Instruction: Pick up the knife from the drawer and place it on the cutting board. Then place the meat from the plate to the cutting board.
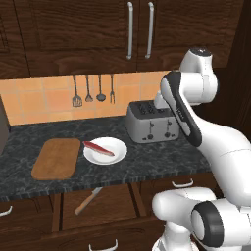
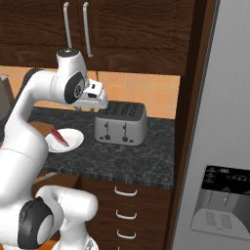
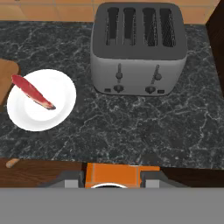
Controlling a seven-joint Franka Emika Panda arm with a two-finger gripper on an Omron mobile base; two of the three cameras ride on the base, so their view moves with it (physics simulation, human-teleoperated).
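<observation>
Item one, the knife (image 1: 88, 200): we find it lying diagonally in the open drawer (image 1: 98, 208) below the counter (image 1: 147, 164), blade up toward the counter edge, wooden handle down and to the left. We judge it stored there, so the first step is not yet done. In the hand view only the handle tip (image 3: 12, 163) peeks at the lower left.

Item two, the cutting board (image 1: 56, 158): flat on the counter, bare, just left of the plate (image 1: 116, 149). We take its bare top as the landing place for both things.

Item three, the meat (image 1: 98, 148): a red strip laid across the plate, one end reaching past the rim toward the board. It waits its turn after the knife.

Item four, the toaster (image 1: 151, 121): a four-slot silver unit behind and to the right of the plate, no part of the task.

Item five, hanging utensils (image 1: 93, 90) on the tiled wall, likewise unused.

Item six, the end effector (image 2: 96, 96): held high over the counter near the toaster, looking down, carrying nothing that we can see. Its fingertips show at the bottom of the hand view, and they stand well apart. We judge it must go down and left to the drawer.
</observation>
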